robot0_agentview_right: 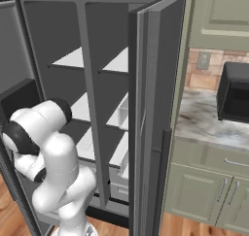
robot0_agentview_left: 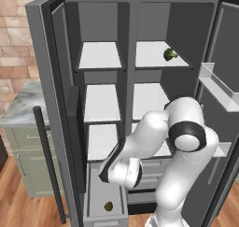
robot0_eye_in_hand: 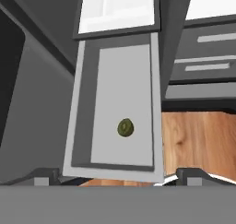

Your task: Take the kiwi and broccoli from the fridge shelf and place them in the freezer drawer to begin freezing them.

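The kiwi point(robot0_eye_in_hand: 125, 127) lies on the grey floor of the pulled-out freezer drawer point(robot0_eye_in_hand: 80, 108), towards its front end. In the left base view the kiwi point(robot0_agentview_left: 108, 206) sits low in the freezer drawer point(robot0_agentview_left: 95, 193) at the fridge's bottom left. On the top right fridge shelf point(robot0_agentview_left: 151, 58) rests the broccoli point(robot0_agentview_left: 170, 54), near the right edge. My gripper point(robot0_eye_in_hand: 120, 176) hangs over the drawer's front, looking down into it. It is open, with nothing between its fingertips point(robot0_eye_in_hand: 46, 174).
The fridge's left door point(robot0_agentview_left: 46, 81) with its long dark handle point(robot0_agentview_left: 46, 160) stands open beside the drawer. The right door carries a white bin point(robot0_agentview_left: 219, 88). Two shallow grey drawers point(robot0_agentview_left: 149, 167) sit right of the freezer drawer. A marble counter point(robot0_agentview_right: 214, 118) flanks the fridge.
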